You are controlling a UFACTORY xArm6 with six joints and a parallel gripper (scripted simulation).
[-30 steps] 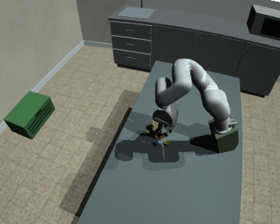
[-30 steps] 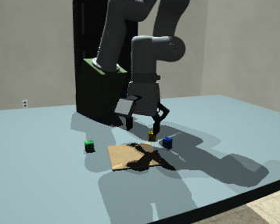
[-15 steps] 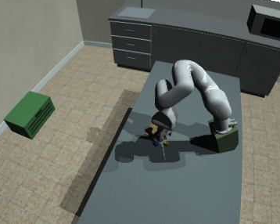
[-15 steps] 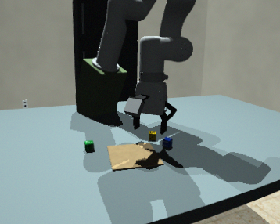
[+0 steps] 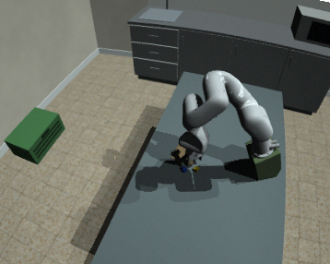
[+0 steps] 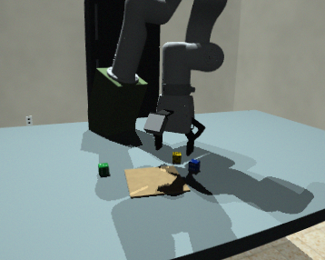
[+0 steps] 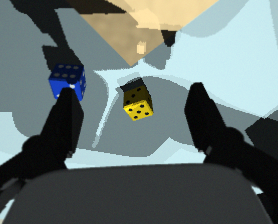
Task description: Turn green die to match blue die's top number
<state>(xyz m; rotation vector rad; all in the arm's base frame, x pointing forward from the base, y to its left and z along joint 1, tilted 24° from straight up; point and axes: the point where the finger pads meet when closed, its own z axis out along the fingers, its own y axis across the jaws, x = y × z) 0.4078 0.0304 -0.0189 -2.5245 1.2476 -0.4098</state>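
Green die's (image 6: 103,169) top pips too small in exterior view; mat (image 7: 145,22) cropped in wrist view.

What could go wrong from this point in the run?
The open gripper hovers over the yellow die, not the green die, which sits off the mat. Descending here could knock the yellow die or the nearby blue die onto a different face.

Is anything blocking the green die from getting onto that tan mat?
Nothing visible does. The green die sits on the table just beside the mat, with only bare table between them. The open gripper hangs over the yellow die, away from it.
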